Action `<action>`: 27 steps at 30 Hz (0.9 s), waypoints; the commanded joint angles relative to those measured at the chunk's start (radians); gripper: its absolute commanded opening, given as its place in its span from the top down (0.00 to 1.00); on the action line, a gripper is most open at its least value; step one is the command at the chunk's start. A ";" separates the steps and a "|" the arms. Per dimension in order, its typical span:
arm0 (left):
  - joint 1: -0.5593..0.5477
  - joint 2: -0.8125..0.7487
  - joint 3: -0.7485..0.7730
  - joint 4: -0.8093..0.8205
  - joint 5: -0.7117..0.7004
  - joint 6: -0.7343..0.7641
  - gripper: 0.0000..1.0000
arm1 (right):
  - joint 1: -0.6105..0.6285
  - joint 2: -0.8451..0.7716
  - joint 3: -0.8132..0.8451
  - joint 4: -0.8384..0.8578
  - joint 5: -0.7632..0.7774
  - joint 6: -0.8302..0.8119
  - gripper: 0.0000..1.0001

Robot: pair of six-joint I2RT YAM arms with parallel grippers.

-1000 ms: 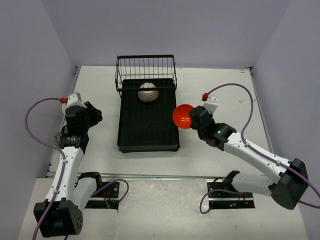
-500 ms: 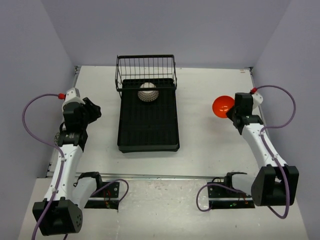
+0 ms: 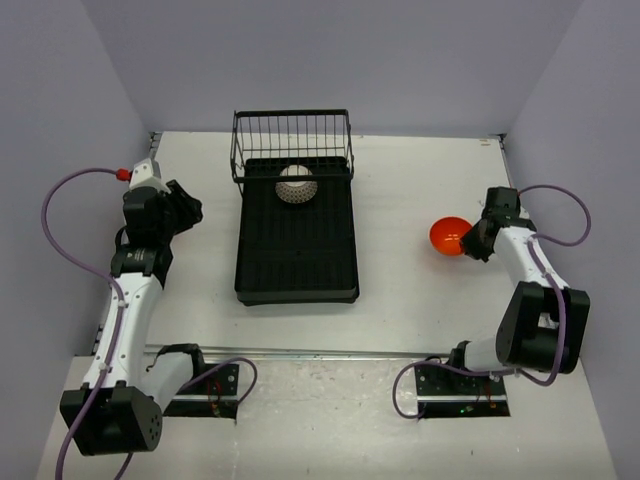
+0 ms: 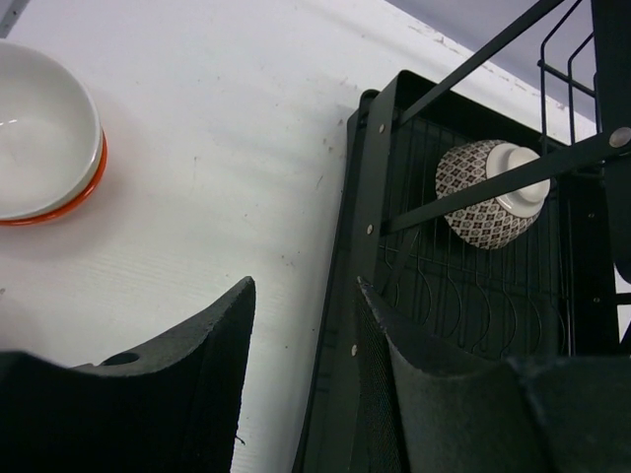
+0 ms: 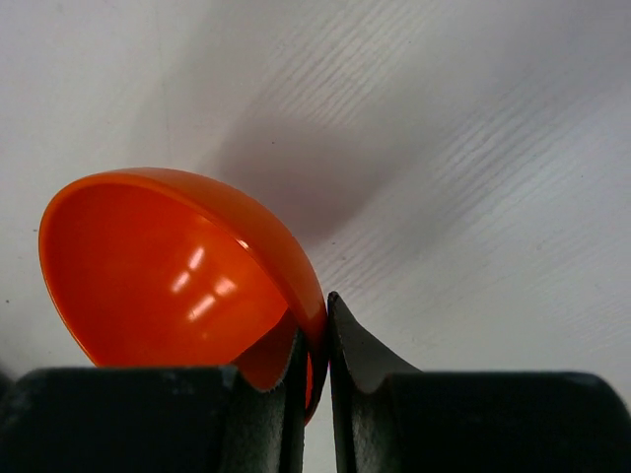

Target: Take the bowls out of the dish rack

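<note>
**Presently: one bowl gripped beside the dish rack, one bowl inside it**

The dish rack (image 3: 296,255) lies lengthwise at the middle of the tabletop (image 3: 400,295), with its upright wire basket (image 3: 292,135) at the far end. A patterned bowl (image 3: 296,185) sits upside down on the pegged floor of the rack, just in front of the wire basket.

To the right of the rack, well apart from it, the right pincer (image 3: 468,240) is clamped on the rim of an orange bowl (image 3: 447,236). One finger is inside the rim and one outside. The bowl is held tilted, and whether it touches the tabletop cannot be told.

To the left of the rack, the left pincer (image 3: 185,212) hangs above the tabletop near the rack's left wall. Its jaws stand partly apart with nothing between them. In the left wrist view, a white bowl nested in an orange-rimmed one (image 4: 39,148) rests on the tabletop, apart from the rack on that same left side.
</note>
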 commanded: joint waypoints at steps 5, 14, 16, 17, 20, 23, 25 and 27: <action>-0.018 0.039 0.049 -0.021 0.007 0.025 0.54 | -0.084 0.078 0.063 -0.025 -0.047 -0.065 1.00; -0.019 0.051 0.027 0.005 0.021 0.018 0.54 | -0.155 0.214 0.133 0.005 -0.044 -0.107 1.00; -0.019 0.062 0.032 0.006 0.027 0.020 0.54 | -0.155 0.219 0.124 0.008 -0.047 -0.095 1.00; -0.018 0.064 0.032 0.006 0.028 0.020 0.54 | -0.155 0.216 0.118 0.011 -0.042 -0.093 0.96; -0.019 0.076 0.027 0.019 0.034 0.017 0.54 | -0.155 0.196 0.090 0.013 -0.028 -0.088 0.78; -0.018 0.085 0.021 0.028 0.042 0.014 0.54 | -0.155 0.155 0.069 0.008 -0.027 -0.082 0.68; -0.018 0.088 0.015 0.040 0.042 0.014 0.54 | -0.155 0.096 0.055 0.004 -0.012 -0.076 0.63; -0.018 0.094 0.004 0.051 0.045 0.015 0.54 | -0.155 0.040 0.061 -0.013 -0.013 -0.082 0.57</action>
